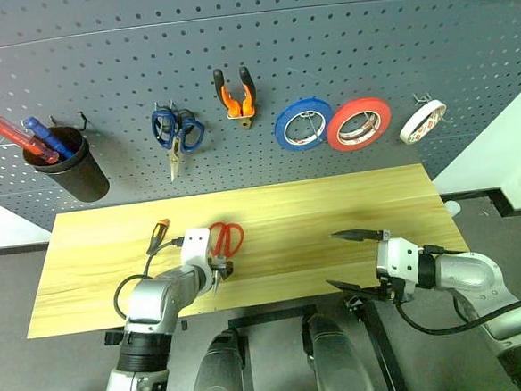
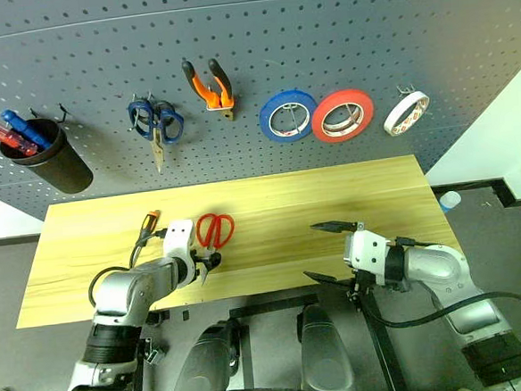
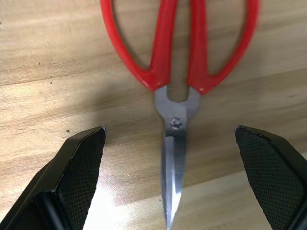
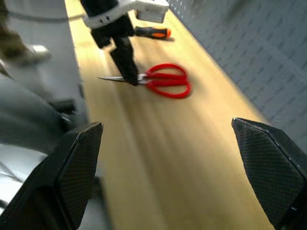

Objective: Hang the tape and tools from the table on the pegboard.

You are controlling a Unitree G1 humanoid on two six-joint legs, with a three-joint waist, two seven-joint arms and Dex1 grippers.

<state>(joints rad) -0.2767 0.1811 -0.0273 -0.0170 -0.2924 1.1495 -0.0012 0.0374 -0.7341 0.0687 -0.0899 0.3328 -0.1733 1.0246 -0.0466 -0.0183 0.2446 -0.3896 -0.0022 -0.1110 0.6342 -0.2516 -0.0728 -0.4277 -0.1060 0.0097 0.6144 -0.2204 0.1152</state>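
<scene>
Nearest the robot, at the front edge of the wooden surface (image 1: 333, 208), the left end effector (image 1: 219, 274) points down at the red-handled scissors (image 1: 226, 239), its two black fingers (image 3: 76, 167) spread wide apart with nothing between them but the blades. Seen from the left wrist, the scissors lie flat on the wood, the blade tip toward the end effector and the red loops away from it, one finger on each side of the blades and clear of them. Just beside that end effector, on the side away from the other arm, lies the screwdriver (image 1: 158, 232) with an orange-and-black handle, flat on the surface and close to the scissors' handles. Well apart along the front edge, the right end effector (image 1: 354, 260) hangs over the near rim with its fingers (image 4: 72, 163) likewise spread and holding nothing; bare wood stretches ahead of it.

Beyond both end effectors rises the pegboard (image 1: 367, 54). On its hooks, beyond the left end effector, hang a black cup (image 1: 71, 168) holding red and blue tools, blue-handled scissors (image 1: 176, 130) and the orange-and-black pliers (image 1: 236, 94). Beyond the right end effector hang a blue tape roll (image 1: 302, 124), a red-orange tape roll (image 1: 359, 123) and the small whitish tape roll (image 1: 422, 121).
</scene>
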